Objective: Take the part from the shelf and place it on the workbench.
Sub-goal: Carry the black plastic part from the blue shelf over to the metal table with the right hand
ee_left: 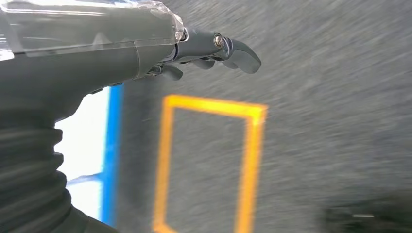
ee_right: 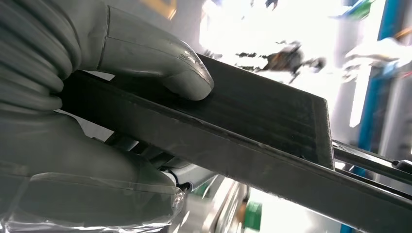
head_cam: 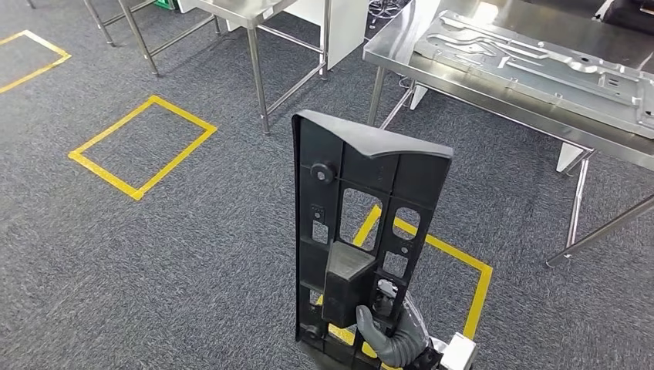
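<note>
A tall black plastic part [head_cam: 362, 231] with several cut-out windows stands upright in front of me, over the carpet. My right hand [head_cam: 393, 335] grips its lower end, the grey thumb across the panel; up close the thumb [ee_right: 160, 58] presses on the dark panel [ee_right: 272, 126]. The steel workbench [head_cam: 463, 73] is ahead to the right, carrying a stamped metal plate [head_cam: 540, 62]. My left hand [ee_left: 214, 48] hangs over the carpet with its fingers loosely curled and nothing in them.
Yellow tape squares [head_cam: 143, 145] mark the grey carpet, one [head_cam: 455, 270] just behind the part. Another steel table frame [head_cam: 262, 46] stands at the back. The workbench legs [head_cam: 574, 216] reach the floor on the right.
</note>
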